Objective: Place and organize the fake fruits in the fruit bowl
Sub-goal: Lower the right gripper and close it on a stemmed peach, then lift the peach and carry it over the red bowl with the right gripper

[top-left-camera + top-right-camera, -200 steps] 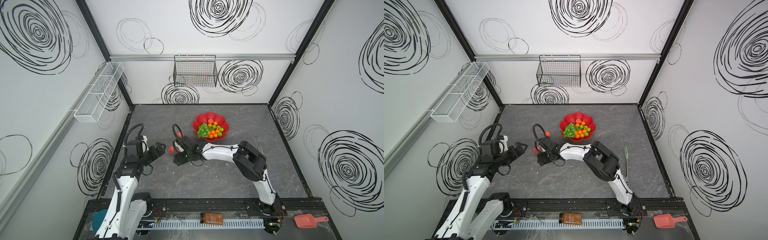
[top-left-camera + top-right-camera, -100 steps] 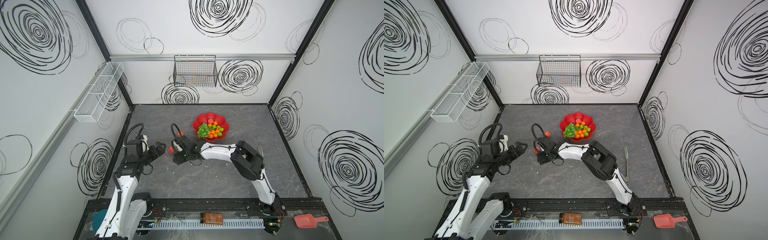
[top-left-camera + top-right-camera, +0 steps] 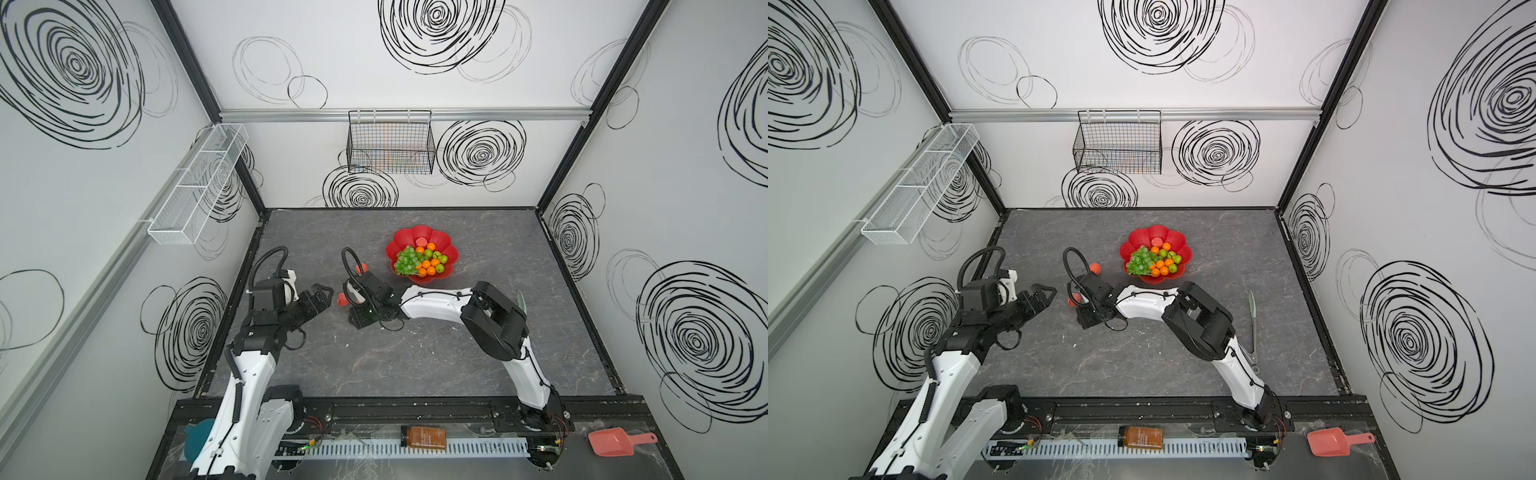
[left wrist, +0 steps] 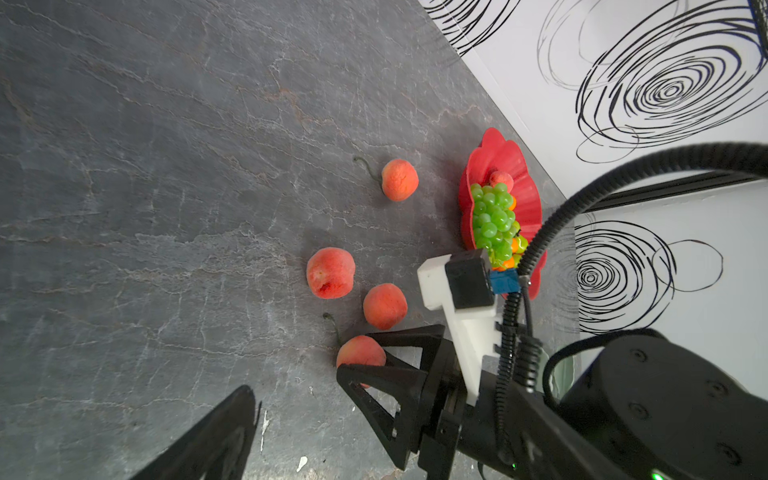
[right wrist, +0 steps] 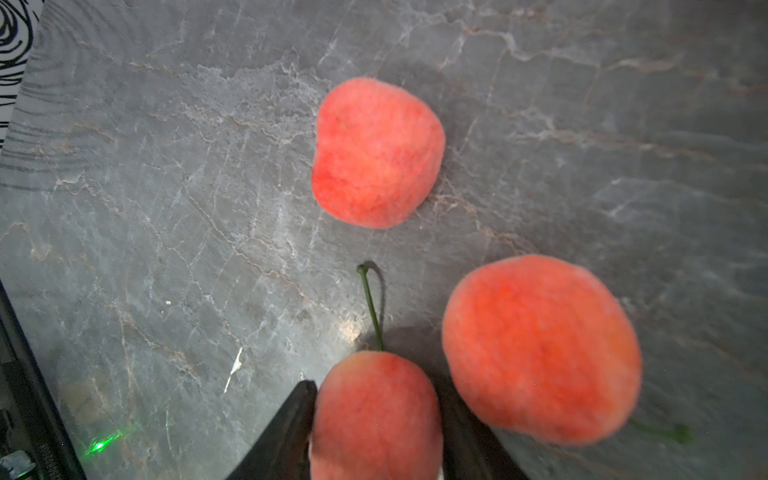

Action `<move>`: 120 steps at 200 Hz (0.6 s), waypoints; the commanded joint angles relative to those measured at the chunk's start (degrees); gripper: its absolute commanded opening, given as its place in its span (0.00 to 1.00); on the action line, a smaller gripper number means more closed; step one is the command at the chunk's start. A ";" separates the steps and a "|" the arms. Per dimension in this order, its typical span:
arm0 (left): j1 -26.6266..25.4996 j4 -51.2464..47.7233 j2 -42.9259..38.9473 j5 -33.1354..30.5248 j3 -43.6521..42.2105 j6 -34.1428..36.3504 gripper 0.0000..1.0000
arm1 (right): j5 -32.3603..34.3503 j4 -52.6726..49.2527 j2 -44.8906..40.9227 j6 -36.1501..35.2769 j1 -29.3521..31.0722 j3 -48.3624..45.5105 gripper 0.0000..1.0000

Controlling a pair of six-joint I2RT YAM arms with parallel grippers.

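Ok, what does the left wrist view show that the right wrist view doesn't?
Only the left wrist view: the fruit bowl holding green grapes, a fourth peach lying apart near the bowl, and the right pincer seen from outside. Only the right wrist view: that pincer's fingers close against both sides of the stemmed peach. Both: the stemmed peach, the nearest peach beside it, a further peach, and the grey table.

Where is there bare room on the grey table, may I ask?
Free: near stretch of the grey marbled table between the arm bases, and behind the scalloped red plastic bowl. Crowded: pinkish-red peaches around the right gripper.
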 commanded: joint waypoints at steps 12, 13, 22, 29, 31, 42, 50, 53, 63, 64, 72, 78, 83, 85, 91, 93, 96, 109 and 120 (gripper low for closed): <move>-0.30 2.62 -0.65 1.29 1.43 1.65 0.96 | 1.37 -2.22 -3.24 -1.15 0.42 -2.17 0.45; -0.35 2.62 -0.65 1.29 1.44 1.65 0.96 | 1.34 -2.14 -3.33 -1.16 0.42 -2.24 0.45; -0.76 2.76 -0.74 1.29 1.75 1.64 0.96 | 1.40 -1.65 -4.26 -1.18 0.53 -2.79 0.44; -1.15 2.95 -0.82 1.21 1.86 1.58 0.96 | 1.36 -1.31 -4.97 -1.18 0.52 -3.11 0.43; -1.29 3.01 -0.89 1.13 1.88 1.52 0.96 | 1.32 -1.23 -5.12 -1.18 0.51 -3.23 0.43; -2.10 3.55 -1.09 0.81 2.06 1.31 0.96 | 1.07 -0.66 -6.35 -1.13 0.51 -3.82 0.43; -2.84 3.97 -1.25 0.67 2.15 1.13 0.96 | 0.96 -0.33 -7.33 -1.23 0.51 -4.47 0.43; -3.18 4.09 -1.33 0.57 2.15 1.06 0.96 | 0.88 -0.26 -7.72 -1.26 0.57 -4.67 0.43; -4.46 4.70 -1.42 0.22 2.23 0.96 0.96 | 0.95 -0.08 -9.10 -1.35 0.56 -5.78 0.43; -4.58 4.71 -1.39 0.14 2.28 0.91 0.96 | 0.95 -0.06 -9.25 -1.35 0.58 -5.89 0.43; -5.74 5.05 -1.44 -0.48 2.34 0.69 0.96 | 1.10 0.39 -10.85 -1.50 0.56 -7.27 0.43; -6.89 5.39 -1.44 -1.05 2.34 0.41 0.96 | 1.14 0.89 -12.14 -1.52 0.51 -8.61 0.43; -7.91 5.70 -1.53 -1.58 2.32 0.22 0.96 | 1.22 1.22 -13.16 -1.61 0.51 -9.80 0.43; -8.36 5.88 -1.53 -1.78 2.28 0.13 0.96 | 1.29 1.42 -13.66 -1.61 0.51 -10.29 0.43; -9.83 6.33 -1.61 -2.70 2.18 -0.13 0.96 | 1.34 2.03 -14.99 -1.61 0.51 -11.94 0.43; -10.36 6.49 -1.68 -2.94 2.16 -0.22 0.96 | 1.38 2.24 -15.50 -1.61 0.51 -12.45 0.43; -11.15 6.77 -1.79 -3.45 2.03 -0.34 0.96 | 1.46 2.44 -16.16 -1.61 0.50 -13.30 0.43; -14.80 8.28 -1.96 -5.45 1.57 -1.01 0.96 | 2.19 3.22 -18.61 -1.62 0.36 -16.44 0.43; -17.89 9.93 -1.67 -6.85 1.27 -1.74 0.96 | 2.69 3.35 -20.31 -1.47 0.04 -18.52 0.43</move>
